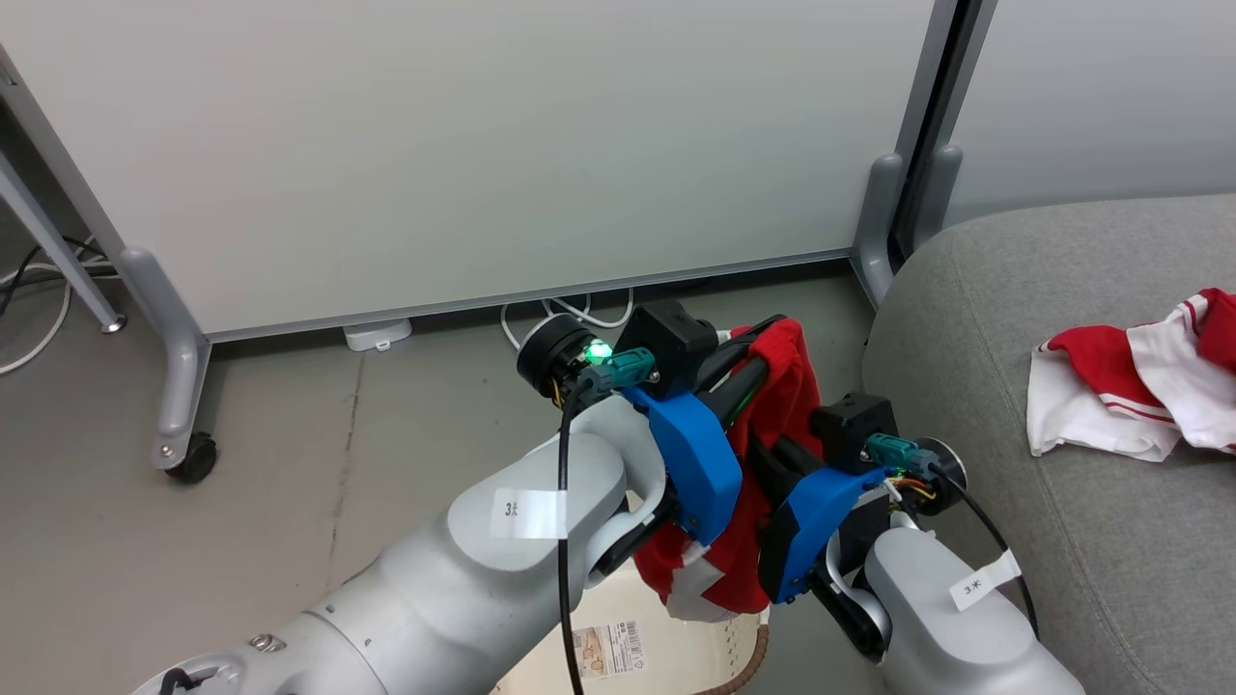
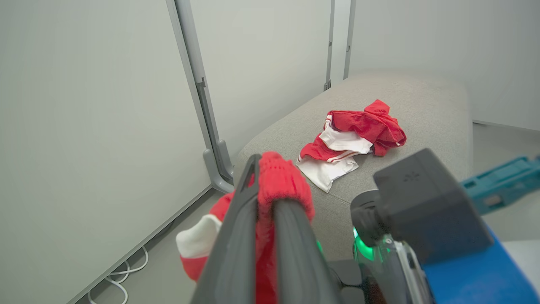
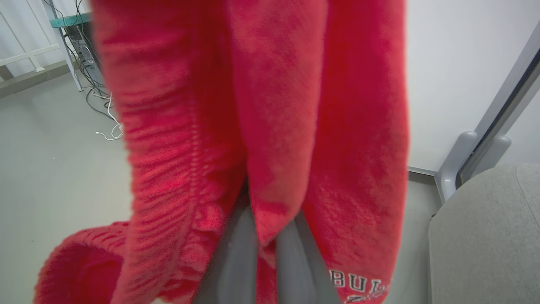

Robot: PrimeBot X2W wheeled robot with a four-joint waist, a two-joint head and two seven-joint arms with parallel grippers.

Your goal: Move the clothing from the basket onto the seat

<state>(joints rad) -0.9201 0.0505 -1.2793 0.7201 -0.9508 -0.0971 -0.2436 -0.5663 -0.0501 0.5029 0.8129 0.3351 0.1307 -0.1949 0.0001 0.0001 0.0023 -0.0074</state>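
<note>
Two white partition panels (image 1: 483,145) stand on the grey floor (image 1: 290,521), cables (image 1: 570,314) beneath; one crumpled garment (image 1: 1130,386) lies on the grey seat (image 1: 1004,290); left gripper (image 2: 265,181) and right gripper (image 3: 265,230) both pinch the hanging garment (image 1: 784,386) above the basket (image 1: 676,666), which arms mostly hide and the frame edge cuts; lettering on it reads only partly

A white partition panel (image 1: 463,145) stands on the grey floor (image 1: 290,502), one grey foot (image 1: 174,367) ending in a black caster (image 1: 196,461). By its lower edge lie a small white box (image 1: 378,334) and looped white cables (image 1: 570,314); a second panel (image 1: 1091,97) stands just beside
</note>
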